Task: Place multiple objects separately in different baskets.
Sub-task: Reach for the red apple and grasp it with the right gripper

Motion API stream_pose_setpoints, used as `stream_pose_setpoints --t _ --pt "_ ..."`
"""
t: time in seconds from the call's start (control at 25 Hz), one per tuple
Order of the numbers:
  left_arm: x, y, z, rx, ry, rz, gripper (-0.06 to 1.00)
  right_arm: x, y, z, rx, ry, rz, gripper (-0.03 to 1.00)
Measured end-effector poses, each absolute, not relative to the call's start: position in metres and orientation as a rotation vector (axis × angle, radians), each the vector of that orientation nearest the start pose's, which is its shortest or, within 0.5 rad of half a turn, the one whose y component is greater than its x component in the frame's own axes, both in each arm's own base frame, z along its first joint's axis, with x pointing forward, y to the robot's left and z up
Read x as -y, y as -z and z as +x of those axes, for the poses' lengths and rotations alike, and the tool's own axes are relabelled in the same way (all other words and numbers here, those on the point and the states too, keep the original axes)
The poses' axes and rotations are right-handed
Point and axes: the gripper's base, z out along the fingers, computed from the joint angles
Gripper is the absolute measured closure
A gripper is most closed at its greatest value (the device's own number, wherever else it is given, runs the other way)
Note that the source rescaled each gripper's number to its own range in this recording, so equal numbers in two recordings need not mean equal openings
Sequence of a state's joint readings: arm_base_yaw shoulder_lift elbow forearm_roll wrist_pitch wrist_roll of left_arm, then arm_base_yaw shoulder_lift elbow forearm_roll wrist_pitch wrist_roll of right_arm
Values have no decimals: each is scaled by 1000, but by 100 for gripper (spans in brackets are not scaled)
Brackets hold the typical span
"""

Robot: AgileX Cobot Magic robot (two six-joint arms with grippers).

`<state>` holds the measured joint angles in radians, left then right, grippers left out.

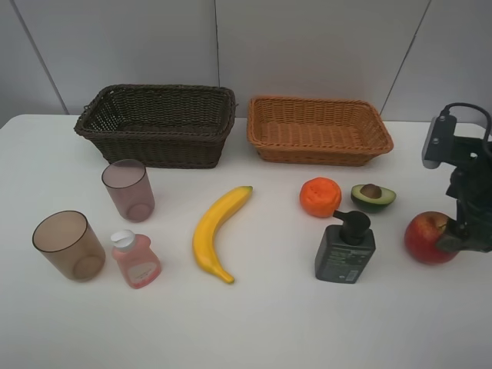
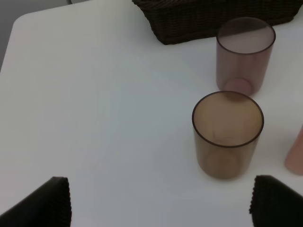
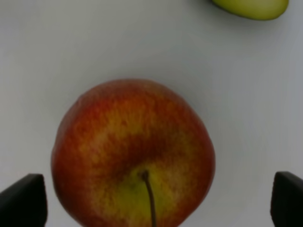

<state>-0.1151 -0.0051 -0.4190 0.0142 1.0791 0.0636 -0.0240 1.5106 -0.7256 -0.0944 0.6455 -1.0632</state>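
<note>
A red apple [image 1: 427, 237] lies at the table's right, and my right gripper [image 1: 455, 234] hangs just over it. In the right wrist view the apple [image 3: 132, 151] sits between the open fingertips [image 3: 23, 201], which stand apart from it. My left gripper [image 2: 161, 208] is open over bare table, with a brownish cup [image 2: 227, 135] ahead of it and a pinker cup [image 2: 245, 54] beyond. The exterior view does not show the left gripper. Banana [image 1: 217, 231], tangerine [image 1: 320, 197], halved avocado [image 1: 373, 196], green pump bottle [image 1: 345, 250] and pink bottle [image 1: 136, 260] lie on the table. The dark basket [image 1: 157, 123] and orange basket [image 1: 319, 131] hold nothing.
Both baskets stand side by side at the back of the white table [image 1: 254, 323], against a grey wall. The two cups [image 1: 68, 246] [image 1: 128, 190] stand at the left front, near the pink bottle. The avocado's edge [image 3: 251, 7] shows beyond the apple.
</note>
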Motion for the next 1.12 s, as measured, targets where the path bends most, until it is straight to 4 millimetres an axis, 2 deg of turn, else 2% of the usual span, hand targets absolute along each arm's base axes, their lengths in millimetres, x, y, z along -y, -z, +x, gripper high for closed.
stream_pose_setpoints --t 0.68,1.0,1.12 --pt "-1 -253 2 -2130 13 191 -5 10 -143 256 -2600 167 -1594 -3" --pt "-1 -253 2 -2130 13 191 -5 10 -141 256 -2604 156 -1584 -3" --pt "-1 -253 2 -2130 13 191 -5 10 -141 256 -2604 157 -1585 8"
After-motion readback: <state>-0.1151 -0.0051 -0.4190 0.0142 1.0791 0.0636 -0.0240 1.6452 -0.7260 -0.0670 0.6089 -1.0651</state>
